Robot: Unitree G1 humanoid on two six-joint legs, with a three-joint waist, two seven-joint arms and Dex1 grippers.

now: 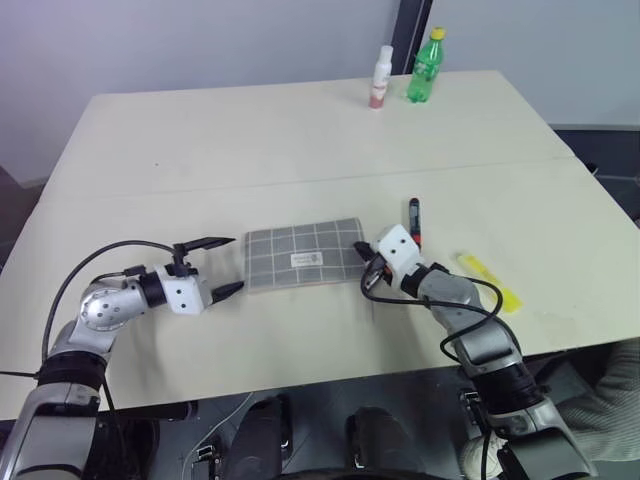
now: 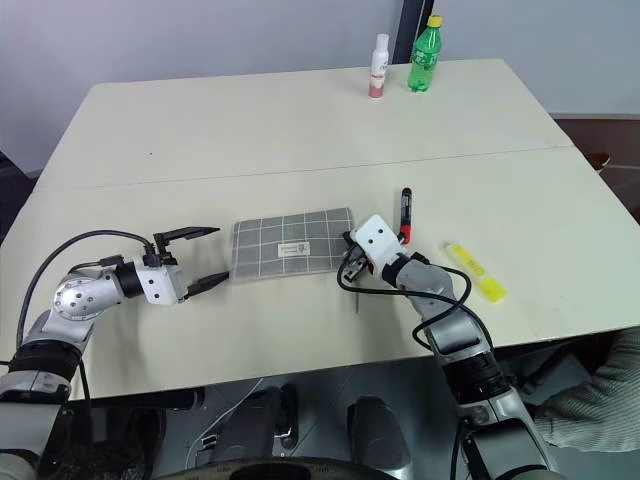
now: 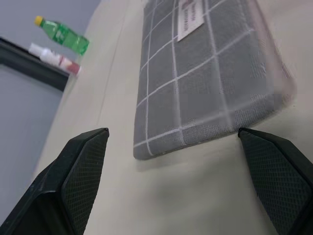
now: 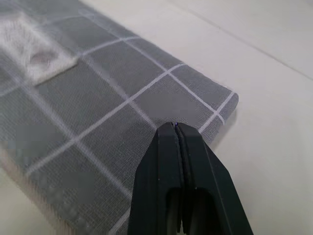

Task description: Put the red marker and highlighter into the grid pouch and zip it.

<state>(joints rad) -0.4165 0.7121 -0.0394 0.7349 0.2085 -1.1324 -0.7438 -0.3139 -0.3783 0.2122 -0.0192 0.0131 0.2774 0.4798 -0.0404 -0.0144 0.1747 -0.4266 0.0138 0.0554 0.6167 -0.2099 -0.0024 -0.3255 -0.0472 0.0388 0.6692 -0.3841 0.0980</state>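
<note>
Surface: a pale tabletop is carrying a green bottle and a white bottle at its far edge.
Grid pouch: lying flat between the 2 arms, looking zipped.
Left gripper: fingers are standing wide, holding nothing, just beside the pouch's end.
Right gripper: fingers are pressing together over the pouch's other end; whether fabric or the zipper pull is pinched I cannot tell.
Red marker, highlighter: both are lying outside, to the right.
Doing it well: probably brace the left end while drawing the zipper open.

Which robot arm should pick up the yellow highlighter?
Probably the right. The highlighter lies on the table beyond the right gripper, which is shut at the grid pouch's end. The open left gripper sits across the pouch.
</note>
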